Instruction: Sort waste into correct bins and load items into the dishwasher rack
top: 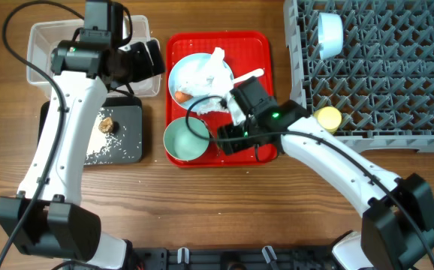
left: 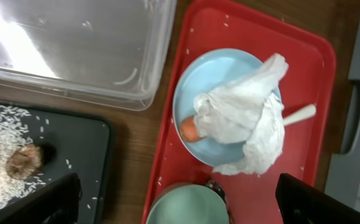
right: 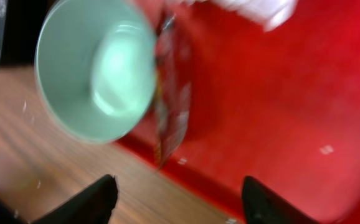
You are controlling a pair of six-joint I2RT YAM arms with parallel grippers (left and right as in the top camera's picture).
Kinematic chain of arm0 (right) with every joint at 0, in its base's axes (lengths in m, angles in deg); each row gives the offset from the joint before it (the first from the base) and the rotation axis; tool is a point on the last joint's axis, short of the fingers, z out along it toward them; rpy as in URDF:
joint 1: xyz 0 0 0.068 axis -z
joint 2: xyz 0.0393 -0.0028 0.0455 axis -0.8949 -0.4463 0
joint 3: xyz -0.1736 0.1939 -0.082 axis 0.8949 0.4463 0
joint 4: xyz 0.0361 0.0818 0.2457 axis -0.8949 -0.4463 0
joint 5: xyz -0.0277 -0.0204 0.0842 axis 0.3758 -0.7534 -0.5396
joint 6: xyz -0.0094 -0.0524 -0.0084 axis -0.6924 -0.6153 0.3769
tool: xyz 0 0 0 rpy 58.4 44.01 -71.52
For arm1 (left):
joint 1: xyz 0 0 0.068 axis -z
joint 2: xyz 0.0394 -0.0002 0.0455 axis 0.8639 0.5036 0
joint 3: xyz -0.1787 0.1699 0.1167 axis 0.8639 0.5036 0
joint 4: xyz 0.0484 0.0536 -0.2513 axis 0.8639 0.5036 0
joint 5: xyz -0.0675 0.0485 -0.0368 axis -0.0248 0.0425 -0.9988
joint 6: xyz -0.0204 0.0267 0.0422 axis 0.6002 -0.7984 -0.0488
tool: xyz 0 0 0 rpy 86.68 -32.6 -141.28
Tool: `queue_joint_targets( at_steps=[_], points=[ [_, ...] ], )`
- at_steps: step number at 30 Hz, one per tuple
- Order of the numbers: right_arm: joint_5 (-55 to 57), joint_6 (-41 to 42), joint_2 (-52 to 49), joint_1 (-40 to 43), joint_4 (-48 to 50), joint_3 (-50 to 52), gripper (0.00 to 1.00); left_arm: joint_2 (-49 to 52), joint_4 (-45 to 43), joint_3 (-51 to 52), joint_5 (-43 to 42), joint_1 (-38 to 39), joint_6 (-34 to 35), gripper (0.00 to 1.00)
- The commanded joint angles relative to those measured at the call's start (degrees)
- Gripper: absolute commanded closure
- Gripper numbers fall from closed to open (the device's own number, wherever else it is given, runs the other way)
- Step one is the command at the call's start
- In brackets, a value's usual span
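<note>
My left gripper (top: 146, 58) is open and empty, high over the gap between the clear tub (top: 44, 37) and the red tray. In its wrist view crumpled napkins (left: 248, 118) cover the pale blue plate (left: 211, 74), with a carrot piece (left: 190, 130) and the white spoon (left: 299, 114). My right gripper (right: 180, 205) is open and empty over the red tray's front edge, beside the mint-green bowl (right: 96, 68) and the snack wrapper (right: 170, 106). Rice (top: 100, 150) and a brown lump (top: 106, 124) lie in the black tray (top: 131, 120). A pale blue bowl (top: 330, 34) stands in the rack (top: 382, 82).
The flat red tray (top: 262, 45) lies between the bins and the rack. A yellow cup (top: 327, 117) sits at the rack's front left edge. Bare wooden table (top: 202, 210) runs along the front.
</note>
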Motion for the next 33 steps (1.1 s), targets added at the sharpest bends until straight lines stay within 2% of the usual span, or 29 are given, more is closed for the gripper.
queue_joint_targets(
  at_steps=[1, 5, 7, 14, 20, 21, 23, 25, 28, 31, 33],
  points=[
    [3.8, 4.5, 4.3, 8.4, 0.7, -0.9, 0.27, 1.4, 1.7, 0.0, -2.3, 4.5, -6.0, 0.02],
    [0.5, 1.2, 11.5, 25.8, 0.0, -1.3, 0.23, 5.9, 4.1, 0.8, -2.3, 13.1, -17.2, 0.04],
    [-0.8, -0.3, 12.8, 30.1, -1.3, -1.3, 0.23, 9.0, 2.6, 2.1, -1.2, 17.1, -19.3, 0.1],
    [-0.8, -3.0, 12.9, 32.0, -5.1, -1.3, 0.22, 20.4, -11.6, 3.1, -0.5, 22.1, -18.9, 0.16],
    [-0.8, -3.0, 12.9, 32.0, -5.3, -1.3, 0.22, 26.8, -15.2, 3.1, 4.6, 23.8, -18.9, 0.27],
    [-0.7, -3.0, 12.9, 32.0, -5.3, -1.3, 0.22, 27.4, -15.4, 3.1, 4.6, 23.8, -18.9, 0.35],
    [-0.7, -3.0, 12.9, 32.0, -5.3, -1.3, 0.22, 27.5, -15.6, 3.1, 4.6, 23.8, -18.9, 0.62],
    [-0.8, -3.0, 12.9, 32.0, -5.3, -1.3, 0.22, 27.3, -15.8, 3.0, 4.6, 23.8, -18.9, 0.74],
    [-0.7, -3.0, 12.9, 32.0, -5.2, -1.3, 0.22, 26.0, -15.8, 2.9, 4.3, 23.9, -18.3, 0.83],
    [-0.7, -3.1, 12.9, 32.0, -5.1, -1.3, 0.22, 24.1, -15.8, 2.4, 4.4, 24.3, -18.3, 0.96],
    [-0.7, -3.1, 12.9, 32.0, -5.1, -1.3, 0.22, 21.6, -15.8, 2.3, 4.3, 24.3, -18.2, 0.96]
  ],
)
